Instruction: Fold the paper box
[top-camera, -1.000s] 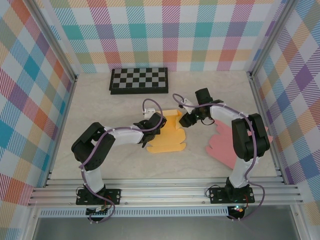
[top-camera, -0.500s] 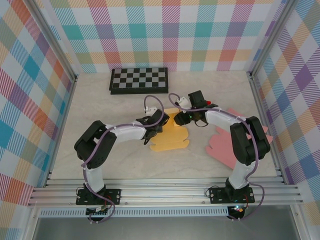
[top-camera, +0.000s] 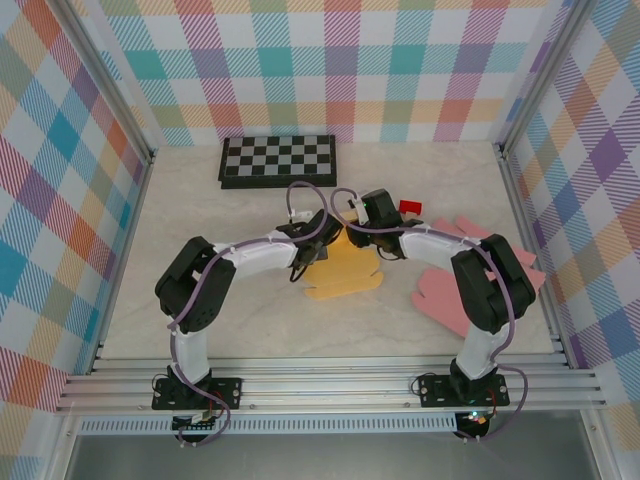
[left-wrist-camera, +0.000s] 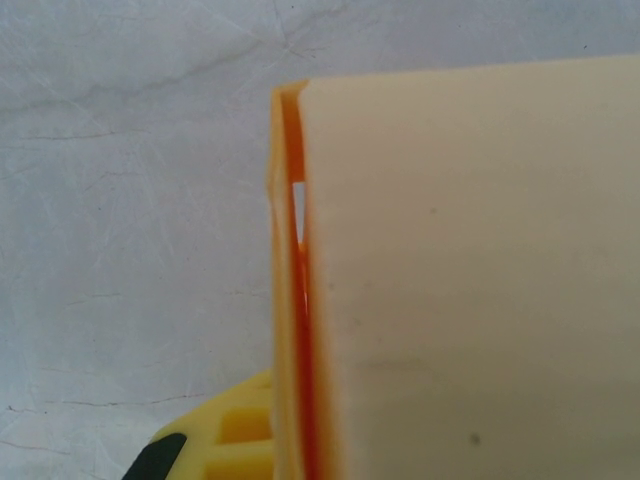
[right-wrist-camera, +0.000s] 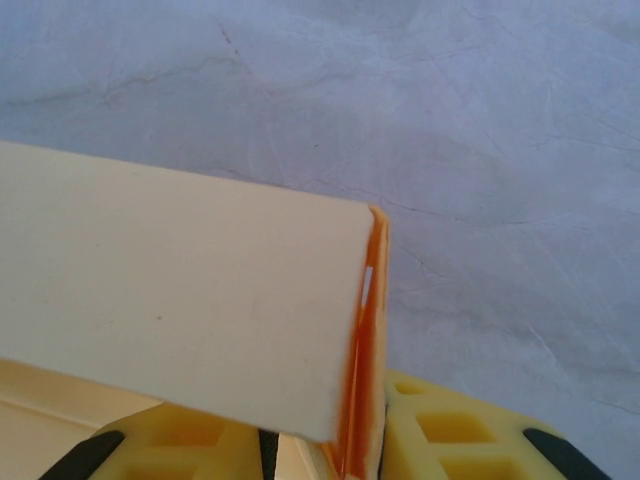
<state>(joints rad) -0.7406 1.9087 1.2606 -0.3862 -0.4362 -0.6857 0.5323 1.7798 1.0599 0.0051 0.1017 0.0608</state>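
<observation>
On marbled table (top-camera: 200, 300), creased yellow box (top-camera: 345, 278)

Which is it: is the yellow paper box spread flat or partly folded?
Partly folded: the yellow paper box has one panel doubled over along a crease, while its near part lies flat on the pale table.

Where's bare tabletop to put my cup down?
Free: the left side between the left arm and the wall; the back right corner beside the chessboard; the front strip before the yellow paper box. Crowded: the centre, where the right arm meets it over that box, and around the pink sheet.
</observation>
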